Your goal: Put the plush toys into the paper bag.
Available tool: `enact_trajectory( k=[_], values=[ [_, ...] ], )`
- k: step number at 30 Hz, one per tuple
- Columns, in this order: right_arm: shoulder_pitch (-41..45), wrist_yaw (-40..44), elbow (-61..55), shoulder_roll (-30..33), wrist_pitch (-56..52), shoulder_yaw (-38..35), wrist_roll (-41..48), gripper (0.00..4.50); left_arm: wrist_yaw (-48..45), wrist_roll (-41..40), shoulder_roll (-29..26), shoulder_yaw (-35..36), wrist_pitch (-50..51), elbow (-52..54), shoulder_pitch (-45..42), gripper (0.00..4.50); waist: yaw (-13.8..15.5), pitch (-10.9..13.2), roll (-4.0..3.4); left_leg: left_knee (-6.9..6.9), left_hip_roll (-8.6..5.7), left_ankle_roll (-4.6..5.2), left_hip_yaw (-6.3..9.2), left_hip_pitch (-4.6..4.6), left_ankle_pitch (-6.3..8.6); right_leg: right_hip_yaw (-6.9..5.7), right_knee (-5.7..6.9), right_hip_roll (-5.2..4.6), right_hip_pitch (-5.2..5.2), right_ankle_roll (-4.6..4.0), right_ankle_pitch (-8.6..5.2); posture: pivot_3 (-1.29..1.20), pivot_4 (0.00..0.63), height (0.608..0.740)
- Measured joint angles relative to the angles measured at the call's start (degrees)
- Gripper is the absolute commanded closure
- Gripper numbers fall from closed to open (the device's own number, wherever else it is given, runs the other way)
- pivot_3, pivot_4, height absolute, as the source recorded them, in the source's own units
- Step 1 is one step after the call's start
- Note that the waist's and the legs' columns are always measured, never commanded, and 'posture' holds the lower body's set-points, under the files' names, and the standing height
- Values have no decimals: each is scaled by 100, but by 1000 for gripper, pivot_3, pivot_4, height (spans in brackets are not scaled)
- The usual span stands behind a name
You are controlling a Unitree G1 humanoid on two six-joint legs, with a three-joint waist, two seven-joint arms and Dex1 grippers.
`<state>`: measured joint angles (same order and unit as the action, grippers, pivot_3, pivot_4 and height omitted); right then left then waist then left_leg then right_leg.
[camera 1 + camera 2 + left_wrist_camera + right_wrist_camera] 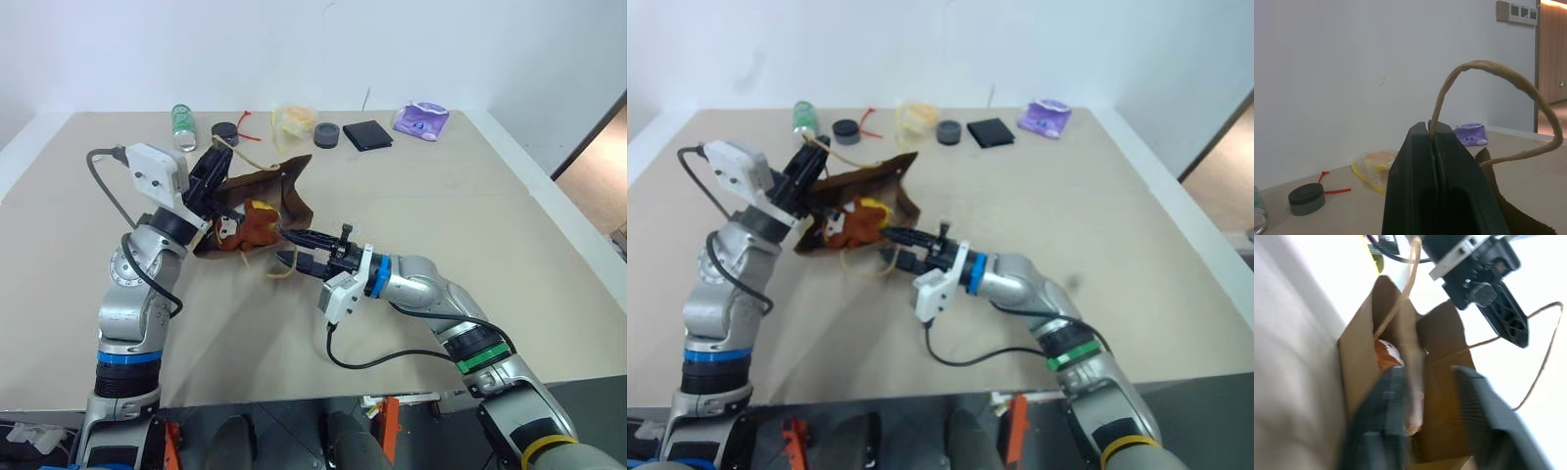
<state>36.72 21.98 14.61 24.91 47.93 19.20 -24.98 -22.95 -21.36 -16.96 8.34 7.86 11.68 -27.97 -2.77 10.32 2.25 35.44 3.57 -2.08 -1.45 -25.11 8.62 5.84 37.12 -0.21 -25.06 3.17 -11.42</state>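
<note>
The flat brown kraft paper bag (257,201) is held open by the left gripper (217,157), clamped shut on its tan twisted-cord handle (1488,88). The brown bear-like plush toy (257,225) lies at the bag mouth, just ahead of the right gripper (292,247). Its jaws are seen apart in the right wrist view, nothing gripped.

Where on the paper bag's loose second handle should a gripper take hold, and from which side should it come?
Grip the free cord handle at the top of its loop, where it droops off the paper bag toward the robot. Approach from the bag's open mouth side; the left gripper already pinches the other handle.
</note>
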Motion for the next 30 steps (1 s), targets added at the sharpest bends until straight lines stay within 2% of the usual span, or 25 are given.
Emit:
enact_trajectory(
  k=[11,20,22,23,24,27,30],
  values=[
    [829,16,-345,64,-717,-795,909,4477,122,-130,44,57,226,-44,-170,4500,1,0,0,-3,0,1,1,2,-1,-1,0,1,1,-2,1,0,150,740],
    [322,1061,-402,223,-1491,-500,1319,4477,101,-189,67,-102,532,130,172,4500,1,0,0,-1,0,2,-1,0,-1,2,0,0,0,0,3,0,150,740],
    [317,1239,-460,325,-1632,-493,1352,4500,19,-273,64,-154,646,255,232,3944,1,0,0,0,0,2,-1,2,-1,2,0,0,2,0,3,0,150,740],
    [317,1341,-501,380,-1716,-493,1369,3791,-32,-366,52,-186,759,331,269,3637,1,0,0,0,0,2,-1,3,-1,2,0,0,2,0,3,0,150,740],
    [315,1423,-515,388,-1793,-493,1437,3458,-77,-417,42,-201,838,375,294,3148,0,0,0,0,1,2,0,4,-1,1,0,1,1,0,4,0,150,740],
    [269,1652,-610,380,-2132,-513,1786,2085,-225,-630,-5,-244,1108,521,383,1739,0,0,0,-1,1,2,1,4,-1,1,1,3,1,-1,4,0,150,740],
    [220,1820,-843,330,-2580,-622,2267,496,-264,-966,-136,-117,1467,599,387,181,-6,0,0,0,2,2,0,4,-1,2,1,3,1,-1,4,0,150,740]
  ],
)
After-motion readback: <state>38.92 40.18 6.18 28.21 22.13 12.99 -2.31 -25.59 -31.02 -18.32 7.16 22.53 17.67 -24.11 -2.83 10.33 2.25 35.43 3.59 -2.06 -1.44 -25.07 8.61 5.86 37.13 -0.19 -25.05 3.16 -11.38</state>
